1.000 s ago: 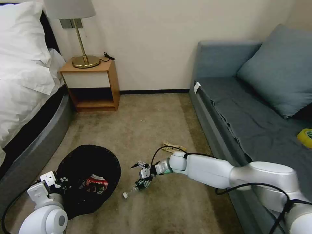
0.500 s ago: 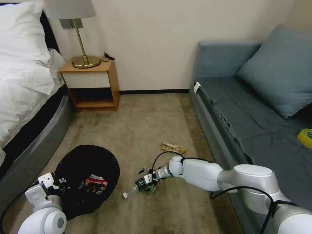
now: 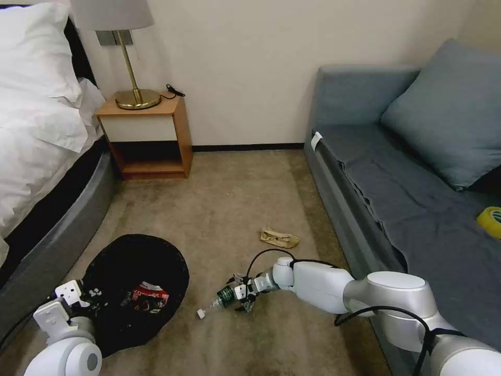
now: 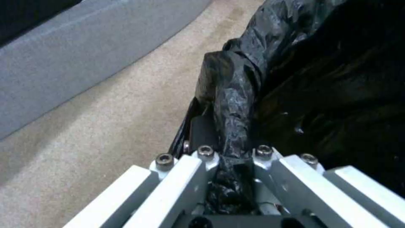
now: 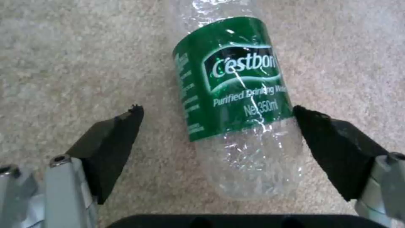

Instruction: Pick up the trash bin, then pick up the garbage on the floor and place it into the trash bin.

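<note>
Bottle (image 5: 236, 107) trash is seen lying on its side on the carpet, between the spread pads of the right pincer (image 3: 241, 296), its white cap end pointed away toward the trash bin (image 3: 136, 271). One pad sits near each side (no squeeze seen). The bin's bagged rim is gripped tight by the left pincer (image 4: 230, 161).

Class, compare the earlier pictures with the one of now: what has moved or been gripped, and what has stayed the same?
The right claw has come down and drawn nearer the robot, and now straddles the bottle, open, not yet gripping. The left claw stays clamped on the trash bin rim, drifted slightly toward the robot. The bottle, tan wrapper and red wrapper in the bin are unmoved.
</note>
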